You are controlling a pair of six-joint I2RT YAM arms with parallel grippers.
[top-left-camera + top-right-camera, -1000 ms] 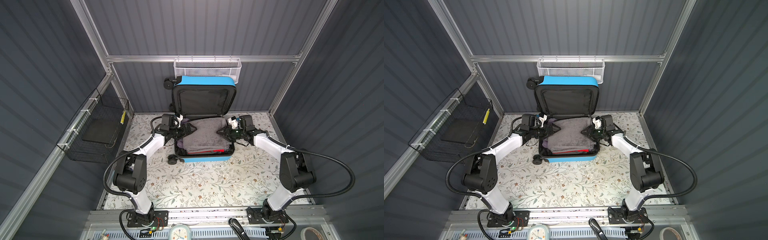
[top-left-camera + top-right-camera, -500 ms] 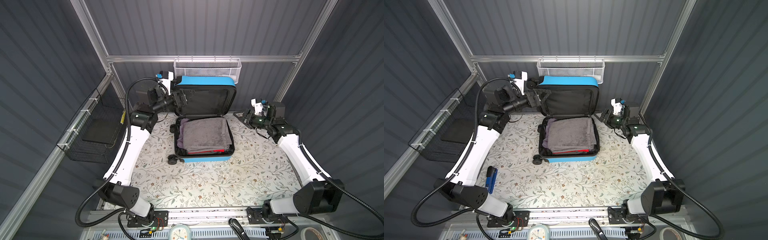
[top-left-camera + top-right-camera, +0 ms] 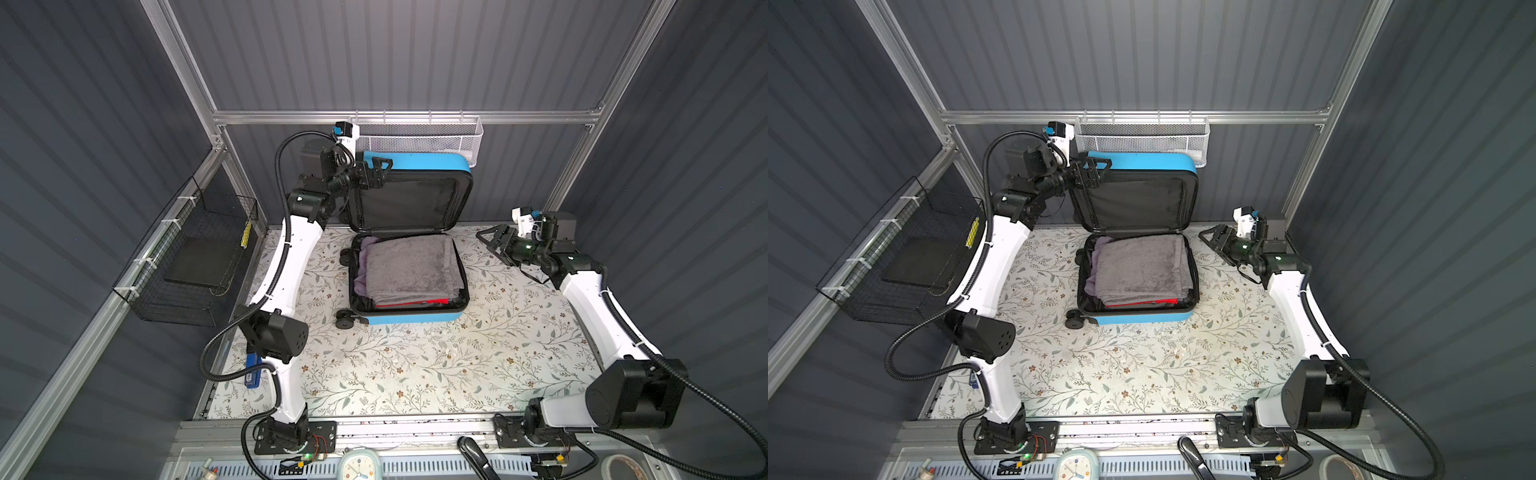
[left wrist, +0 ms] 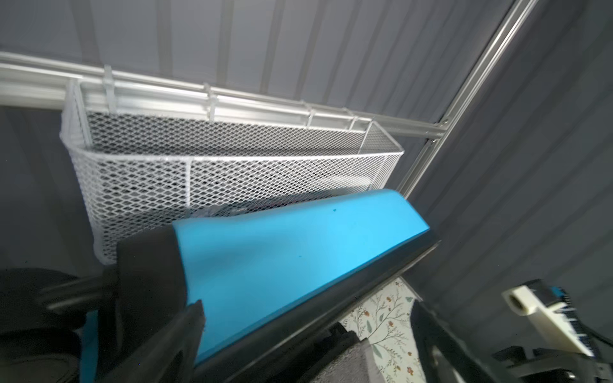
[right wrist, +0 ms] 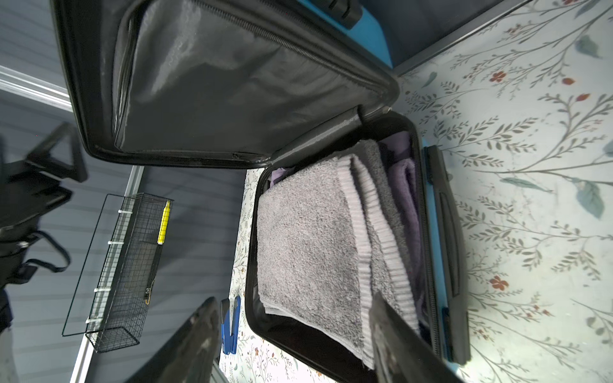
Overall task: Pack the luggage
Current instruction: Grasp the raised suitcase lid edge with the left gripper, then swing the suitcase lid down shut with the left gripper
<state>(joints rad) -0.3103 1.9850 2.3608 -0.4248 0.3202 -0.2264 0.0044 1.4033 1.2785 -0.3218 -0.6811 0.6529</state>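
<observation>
**Desk:** Where is the thing we're packing?

**Operator:** I have the small bright blue hard-shell suitcase [image 3: 411, 320] lying open toward the back of the floral-print tabletop [image 3: 415, 374]. Its black-lined lid stands upright, right under the white mesh basket [image 3: 415, 141] on the rear rail.

**Desk:** What's inside?

**Operator:** I see a folded grey towel [image 3: 409, 266] on top, a purple cloth [image 3: 362, 266] showing along its left side, and a thin red item [image 3: 411, 302] at the front edge.

**Desk:** And your left tool?

**Operator:** My left gripper [image 3: 376, 174] is up at the lid's top left corner with its jaws spread wide at the blue edge. I can't tell whether they touch it.

**Desk:** And the right?

**Operator:** My right gripper [image 3: 492, 245] hangs over the tabletop just right of the suitcase, level with the hinge and pointing at it. Its jaws are apart with nothing between them. The black wire basket [image 3: 199, 266] on the left wall holds a yellow marker [image 5: 164, 222].
</observation>
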